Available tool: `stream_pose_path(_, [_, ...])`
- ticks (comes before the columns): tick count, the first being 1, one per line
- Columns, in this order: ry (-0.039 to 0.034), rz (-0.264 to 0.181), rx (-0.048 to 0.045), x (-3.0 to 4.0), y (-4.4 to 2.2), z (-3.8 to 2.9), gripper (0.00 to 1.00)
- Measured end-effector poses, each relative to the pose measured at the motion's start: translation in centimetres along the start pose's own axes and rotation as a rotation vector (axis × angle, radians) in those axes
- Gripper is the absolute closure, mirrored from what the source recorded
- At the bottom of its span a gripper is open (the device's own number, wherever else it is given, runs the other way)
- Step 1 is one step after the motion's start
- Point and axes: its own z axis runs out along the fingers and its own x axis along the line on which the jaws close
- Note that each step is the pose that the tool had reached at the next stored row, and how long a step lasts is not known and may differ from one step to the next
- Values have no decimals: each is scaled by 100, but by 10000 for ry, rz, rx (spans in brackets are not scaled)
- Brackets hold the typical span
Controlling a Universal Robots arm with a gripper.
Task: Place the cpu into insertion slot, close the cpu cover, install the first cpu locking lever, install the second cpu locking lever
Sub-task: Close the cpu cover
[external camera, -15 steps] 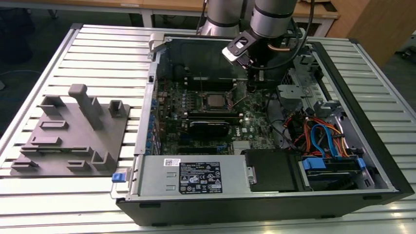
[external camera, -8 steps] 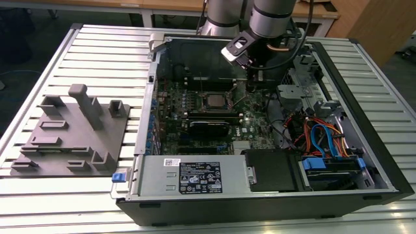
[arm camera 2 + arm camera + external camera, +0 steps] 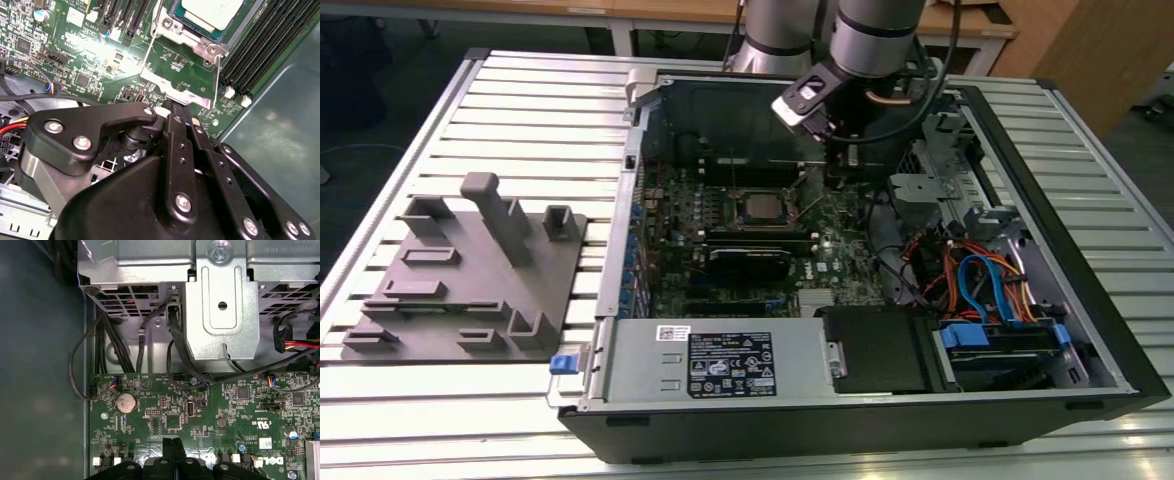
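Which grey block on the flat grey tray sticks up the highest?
The tall narrow post with the thicker top; all the other blocks on the tray stay much lower.

The silver-grey tubular arm (image 3: 874, 35) trails a black cable (image 3: 927, 100) and ends in a matte black pincer (image 3: 173, 106) of linked bars dotted with silver screws (image 3: 184, 202).

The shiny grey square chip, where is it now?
In the exterior view the flat silver-grey square cpu sits in the black square insertion slot on the green circuit board, inside the open black computer case.
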Motion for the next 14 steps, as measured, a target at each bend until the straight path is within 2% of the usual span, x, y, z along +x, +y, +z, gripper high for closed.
stream_pose_path(9, [0, -1, 0, 0, -14, 0, 90])
stream_pose_path(11, [1, 0, 0, -1, -40, 1, 90])
stream_pose_path(14, [0, 1, 0, -2, -44, 0, 90])
